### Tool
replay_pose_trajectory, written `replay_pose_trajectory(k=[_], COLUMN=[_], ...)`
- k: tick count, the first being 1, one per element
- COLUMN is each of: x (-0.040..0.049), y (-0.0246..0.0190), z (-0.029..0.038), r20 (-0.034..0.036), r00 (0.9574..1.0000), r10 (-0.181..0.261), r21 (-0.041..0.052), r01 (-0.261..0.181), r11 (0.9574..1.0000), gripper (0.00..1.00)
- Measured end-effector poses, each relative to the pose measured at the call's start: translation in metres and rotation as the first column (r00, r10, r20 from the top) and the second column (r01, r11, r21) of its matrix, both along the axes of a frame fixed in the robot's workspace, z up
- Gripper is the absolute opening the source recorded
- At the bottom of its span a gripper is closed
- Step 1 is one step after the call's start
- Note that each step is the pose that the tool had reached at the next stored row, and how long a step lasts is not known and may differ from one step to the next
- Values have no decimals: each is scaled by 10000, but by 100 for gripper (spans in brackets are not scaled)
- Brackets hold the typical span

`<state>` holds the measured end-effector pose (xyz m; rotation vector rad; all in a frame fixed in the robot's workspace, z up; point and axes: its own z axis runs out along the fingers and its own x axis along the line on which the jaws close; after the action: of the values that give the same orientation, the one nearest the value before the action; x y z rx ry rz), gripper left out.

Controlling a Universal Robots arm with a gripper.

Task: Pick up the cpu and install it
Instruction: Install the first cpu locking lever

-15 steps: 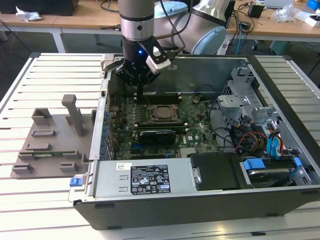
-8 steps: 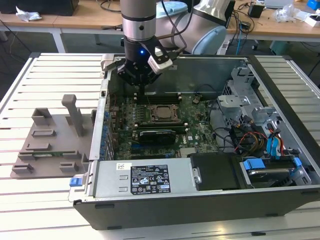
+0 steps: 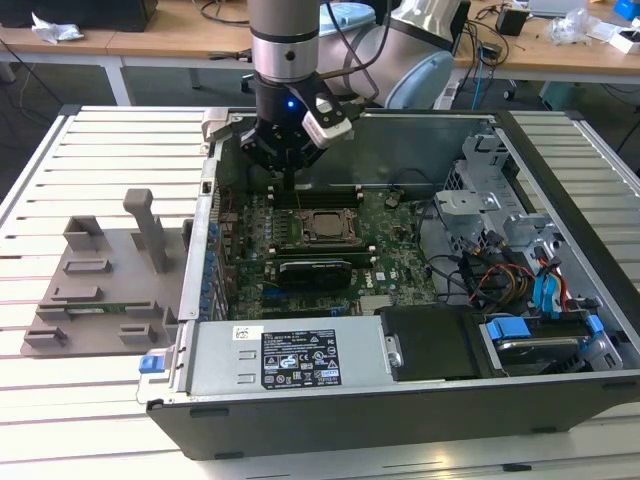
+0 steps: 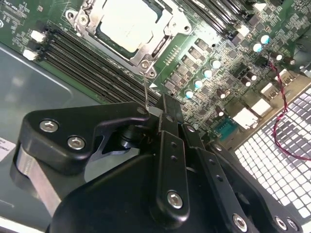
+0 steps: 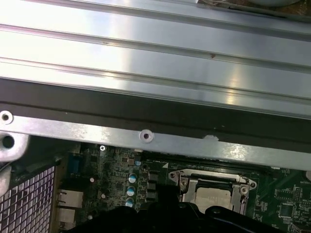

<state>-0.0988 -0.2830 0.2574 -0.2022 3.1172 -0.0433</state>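
Below end effector (image 3: 287, 172), cpu (image 4: 130, 22) sits seated in socket frame (image 4: 160, 46); end effector apart from it, fingers closed, empty.

Looking like a robotics lab: opened computer case (image 3: 400, 330) lying on a slatted metal bench (image 3: 60, 150), wooden desks (image 3: 170, 40) with tangled cables standing behind the arm.

One cpu (image 4: 130, 22) sits in one socket frame (image 4: 160, 36), one open computer case (image 3: 400, 400), one grey tray (image 3: 100, 280), and one gripper (image 3: 287, 150) over the board.
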Motion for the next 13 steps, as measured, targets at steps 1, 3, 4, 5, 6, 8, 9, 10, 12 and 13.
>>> replay_pose_trajectory(k=[1,3,4,5,6,8,9,10,12,13], x=[25,48,75,86,97,123,141,151,180,189], y=[0,0,0,0,0,0,0,0,0,0], z=[0,0,0,0,0,0,0,0,0,0], r20=[-1,-1,-2,-2,-3,-4,-4,-5,-6,-6], r00=[10000,10000,10000,10000,10000,10000,10000,10000,10000,10000], r10=[1,0,0,0,-1,0,1,1,0,0], r21=[-1,0,-1,0,-1,0,0,0,-1,-1], r01=[-1,0,0,0,1,0,-1,-1,0,0], r11=[10000,10000,10000,10000,10000,10000,10000,10000,10000,10000], gripper=[11,11,11,11,11,11,11,11,11,11])
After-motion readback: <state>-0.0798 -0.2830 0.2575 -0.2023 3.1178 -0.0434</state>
